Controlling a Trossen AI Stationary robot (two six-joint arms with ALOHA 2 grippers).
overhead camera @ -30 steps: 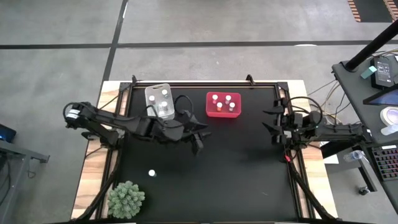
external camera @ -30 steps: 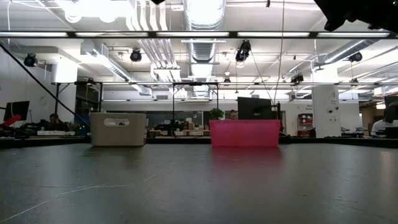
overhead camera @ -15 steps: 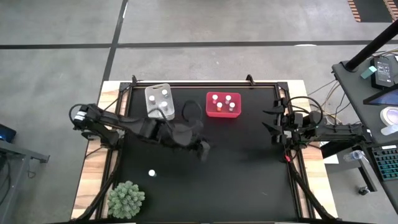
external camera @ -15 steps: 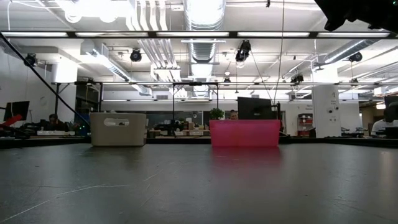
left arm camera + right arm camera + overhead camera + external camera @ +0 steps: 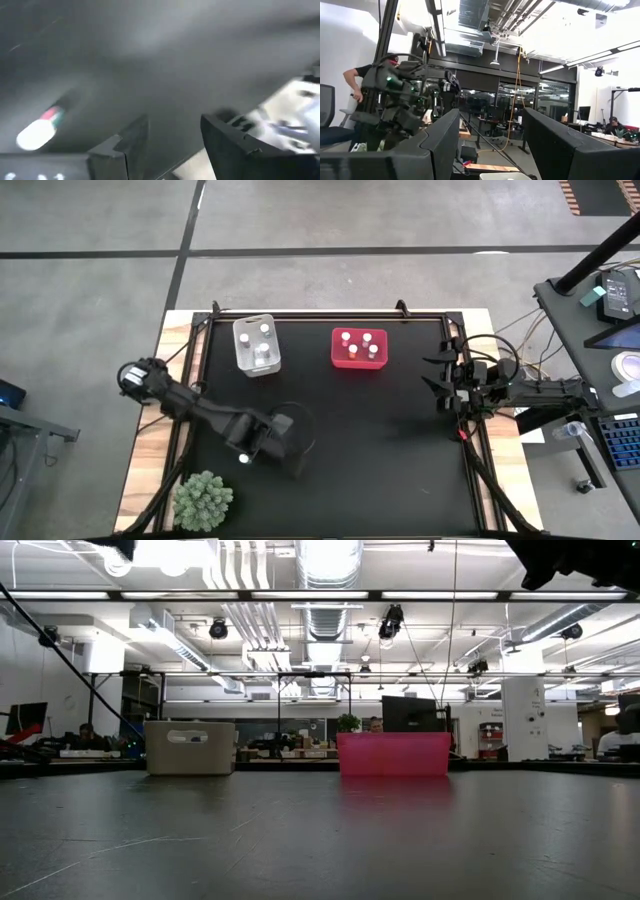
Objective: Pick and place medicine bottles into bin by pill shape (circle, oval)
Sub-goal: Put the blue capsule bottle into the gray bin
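On the near-left part of the black bench (image 5: 380, 440) I saw one loose medicine bottle (image 5: 243, 459), standing upright, white cap toward the wrist camera. My left tool (image 5: 285, 452) was low just beside it, fingers apart and empty. Farther back stood the clear bin (image 5: 243, 350) with three bottles inside, and near it the red bin (image 5: 340, 360) with four bottles. My right tool (image 5: 438, 373) waited at the right edge of the bench, its fingers wide apart and holding nothing. Near the front-left corner was a green plant (image 5: 203, 500).
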